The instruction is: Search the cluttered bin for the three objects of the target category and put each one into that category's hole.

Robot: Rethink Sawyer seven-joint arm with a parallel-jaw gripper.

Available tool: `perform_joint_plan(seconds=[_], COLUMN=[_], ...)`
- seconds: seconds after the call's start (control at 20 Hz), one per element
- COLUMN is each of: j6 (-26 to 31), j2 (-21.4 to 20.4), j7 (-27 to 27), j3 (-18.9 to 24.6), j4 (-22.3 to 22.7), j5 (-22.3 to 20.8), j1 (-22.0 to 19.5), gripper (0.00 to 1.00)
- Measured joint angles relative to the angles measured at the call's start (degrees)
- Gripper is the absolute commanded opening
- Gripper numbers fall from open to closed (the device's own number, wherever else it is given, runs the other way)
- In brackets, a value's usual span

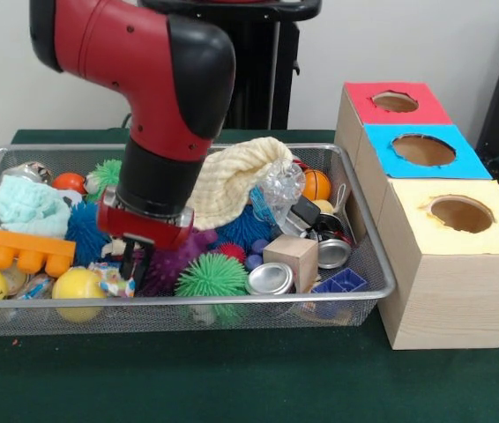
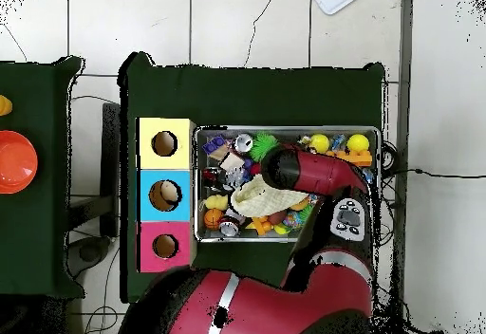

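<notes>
The wire mesh bin (image 1: 232, 300) is full of toys. In the front view my gripper (image 1: 135, 264) is lowered into the bin's near left part, between a blue spiky ball (image 1: 86, 231) and a purple spiky ball (image 1: 179, 256). A white ruffled fabric piece with coloured dots (image 1: 113, 281) lies just beside and below the gripper, against a yellow ball (image 1: 78, 286). I cannot see whether the gripper touches it. In the overhead view the arm (image 2: 304, 171) hides the gripper above the bin (image 2: 287, 129). I see no other dotted pieces.
Three wooden boxes stand right of the bin, with red (image 1: 395, 101), blue (image 1: 423, 150) and yellow (image 1: 461, 214) holed tops. Something pale shows in the blue hole (image 2: 166, 194). A cream knitted cloth (image 1: 236, 181), green spiky ball (image 1: 212, 275), wooden block (image 1: 292, 260) and orange brick (image 1: 16, 249) crowd the bin.
</notes>
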Motion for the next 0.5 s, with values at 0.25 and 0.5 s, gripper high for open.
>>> perform_joint_plan(seconds=[0.25,0.5], j6=[4.05,4.81], j2=[-4.54,-8.54], j7=[0.0,0.0], j3=[1.51,2.51], j4=[2.09,3.41], j5=[-0.02,-0.04], j1=[-0.57,-1.11], gripper=[0.0,0.0])
